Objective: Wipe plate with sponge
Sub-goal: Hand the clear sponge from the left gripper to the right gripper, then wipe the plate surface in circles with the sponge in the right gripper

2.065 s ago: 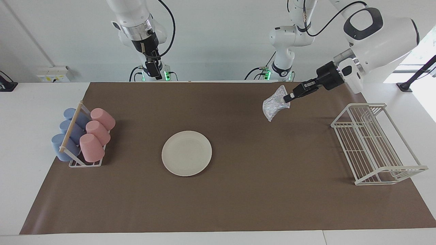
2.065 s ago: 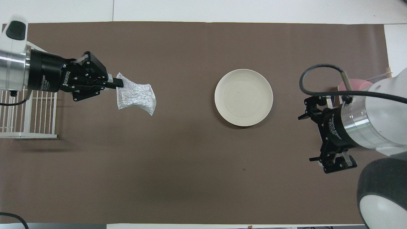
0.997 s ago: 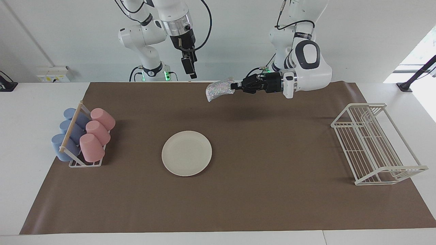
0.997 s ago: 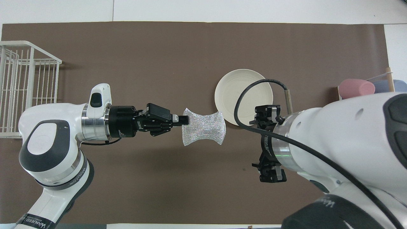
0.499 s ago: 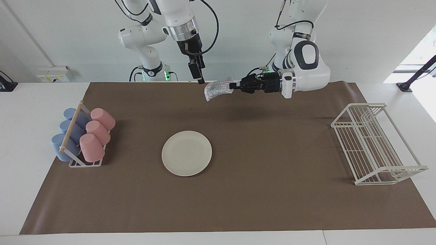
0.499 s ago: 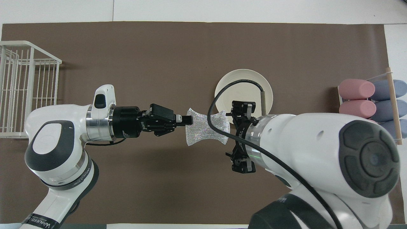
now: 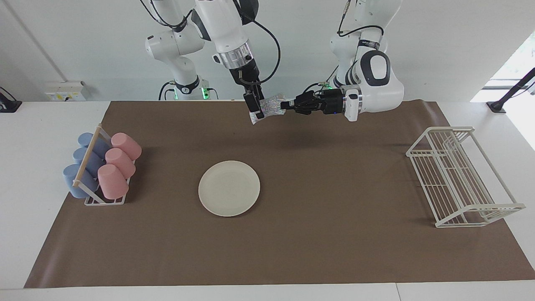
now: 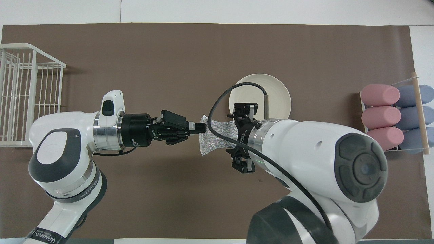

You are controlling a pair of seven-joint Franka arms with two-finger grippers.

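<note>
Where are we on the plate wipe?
Done: the silvery mesh scourer sponge is off the table, pinched by the left gripper above the brown mat. In hand: the right gripper is at the sponge's free end, apparently for a handover; no release visible yet. Left: the round cream-white plate lies bare on the mat, farther from the robots, not yet wiped.

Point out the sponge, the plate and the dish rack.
sponge (image 7: 272, 105), facing view, on its shiny mesh between the two grippers.
plate (image 7: 229, 188), facing view, middle of its flat face.
dish rack (image 7: 462, 177), facing view, on its wire floor.
</note>
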